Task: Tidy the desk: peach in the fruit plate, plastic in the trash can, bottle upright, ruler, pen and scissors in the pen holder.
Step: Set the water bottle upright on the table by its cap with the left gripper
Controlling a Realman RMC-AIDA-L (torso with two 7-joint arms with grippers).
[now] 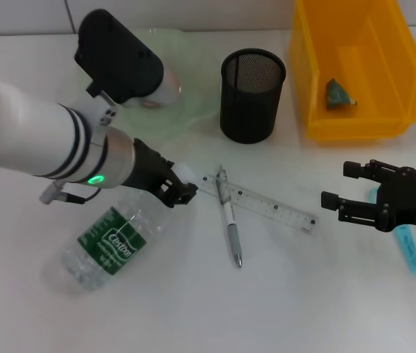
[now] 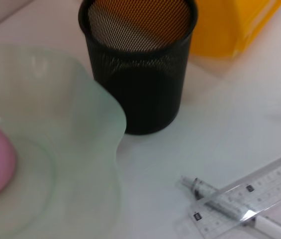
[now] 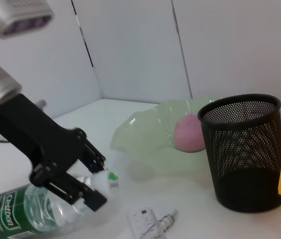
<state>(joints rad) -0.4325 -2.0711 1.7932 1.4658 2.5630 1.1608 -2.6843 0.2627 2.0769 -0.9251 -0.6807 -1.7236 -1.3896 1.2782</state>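
The clear bottle point(image 1: 108, 243) with a green label lies on its side at front left. My left gripper point(image 1: 180, 182) is closing on its neck at the white cap point(image 3: 104, 180). To its right the pen point(image 1: 230, 220) lies across the transparent ruler point(image 1: 266, 206). The black mesh pen holder point(image 1: 252, 92) stands behind them. The pink peach point(image 3: 190, 132) rests in the pale green fruit plate point(image 1: 193, 88). A crumpled green plastic point(image 1: 338, 94) sits in the yellow trash can point(image 1: 355, 125). My right gripper point(image 1: 340, 185) hovers open at right over the blue-handled scissors point(image 1: 410, 254), partly hiding them.
The white desk's far edge meets a white wall just behind the plate and bin. My left forearm spans the left side above the plate.
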